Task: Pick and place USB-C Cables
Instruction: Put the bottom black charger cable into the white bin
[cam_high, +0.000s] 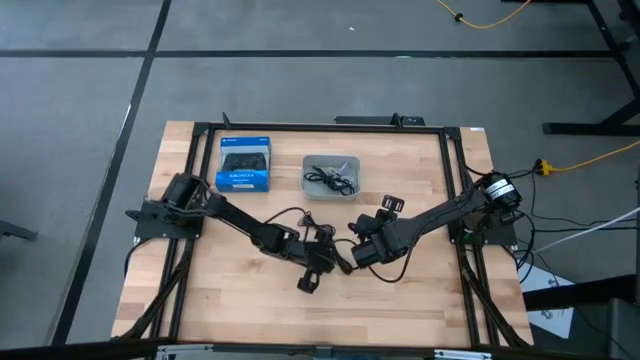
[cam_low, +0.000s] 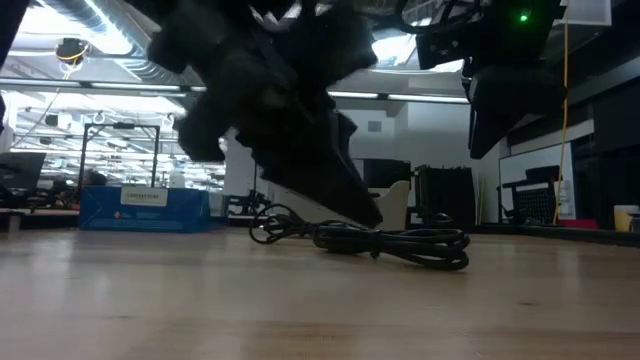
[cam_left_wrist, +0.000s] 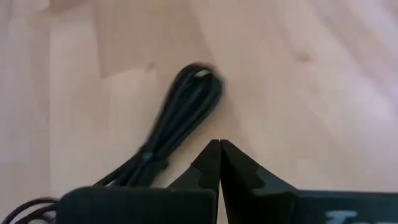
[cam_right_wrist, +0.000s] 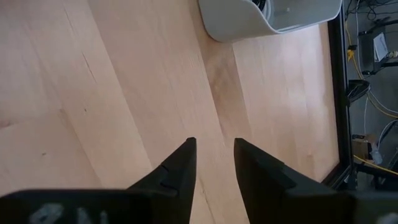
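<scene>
we are looking across a pale wooden table (cam_high: 250, 290) whose near half is lying bare and open for moving, its planks smooth and faintly grained. toward the middle, the left gripper (cam_left_wrist: 219, 163) is hanging low over the wood with its two dark pointed fingers pressed together and nothing between them; a black usb-c cable (cam_left_wrist: 186, 115) is lying bundled flat on the table just beside its tip, not gripped, and in the low view we are seeing that same cable (cam_low: 390, 240) stretching out as a loose glossy coil. just beside it, the right gripper (cam_right_wrist: 214, 163) is hovering over bare wood with its fingers a little apart and empty. farther back, a shallow grey tray (cam_high: 311, 184) with rounded corners is sitting near the far edge, holding a tangle of black cables (cam_high: 333, 180); how many, we cannot tell. left of the tray, apart from it, a blue rectangular box (cam_high: 244, 164) is resting flat. a black metal frame (cam_high: 320, 127) is running along the table's back and side edges.
</scene>
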